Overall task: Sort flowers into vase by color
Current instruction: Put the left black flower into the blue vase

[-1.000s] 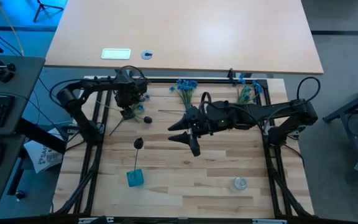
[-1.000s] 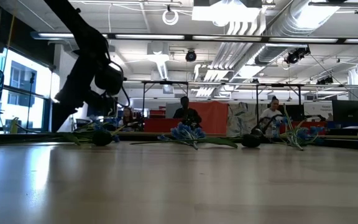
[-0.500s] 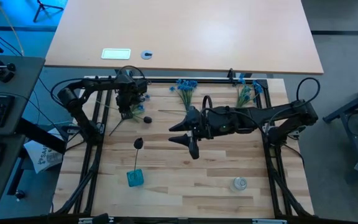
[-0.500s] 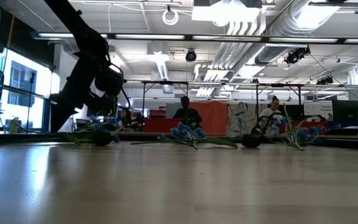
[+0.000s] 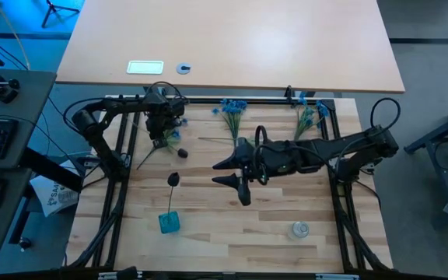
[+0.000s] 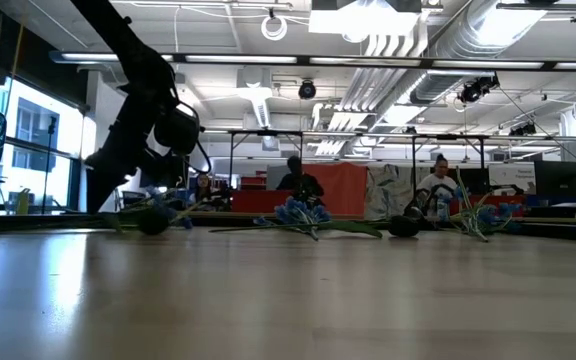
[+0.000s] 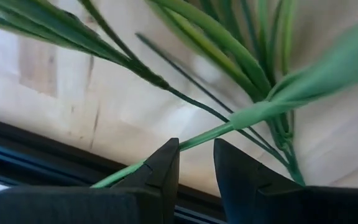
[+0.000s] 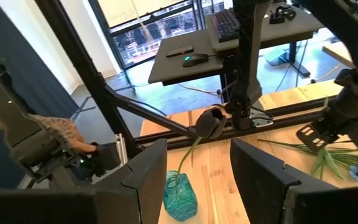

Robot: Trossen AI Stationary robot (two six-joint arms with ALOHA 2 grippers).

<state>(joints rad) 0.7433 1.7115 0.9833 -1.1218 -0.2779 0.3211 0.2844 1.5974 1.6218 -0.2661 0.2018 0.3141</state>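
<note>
A leafy flower with a dark bud [image 5: 183, 152] lies at the far left of the wooden table, its bud [image 6: 152, 222] low over the boards. My left gripper [image 5: 162, 138] stands over its stem, still part open. A blue vase [image 5: 169, 223] near the front holds another dark-bud flower [image 5: 173, 180] upright. Two blue sprigs [image 5: 232, 110] [image 5: 309, 115] lie along the far edge. My right gripper [image 5: 236, 187] hovers open over the table's middle, facing the blue vase [image 8: 180, 194], and touches nothing. My left gripper has the flower's thin green stem [image 7: 207, 134] at its two parted fingertips, below the spot where the leaves branch off. The fingers come from above, pointing down, and lie across the stem. The leaves and bud end still lie low on the table.
A small clear glass [image 5: 300, 229] stands near the front right. A black frame rail [image 5: 232, 99] runs along the far edge and down both sides. Another dark bud [image 6: 403, 226] lies near the far middle. People sit in the room behind.
My left gripper has partly closed at the flower's stem at the far left, and the dark bud has shifted a little along the table. My right gripper has drifted slightly toward the near edge, still open.
</note>
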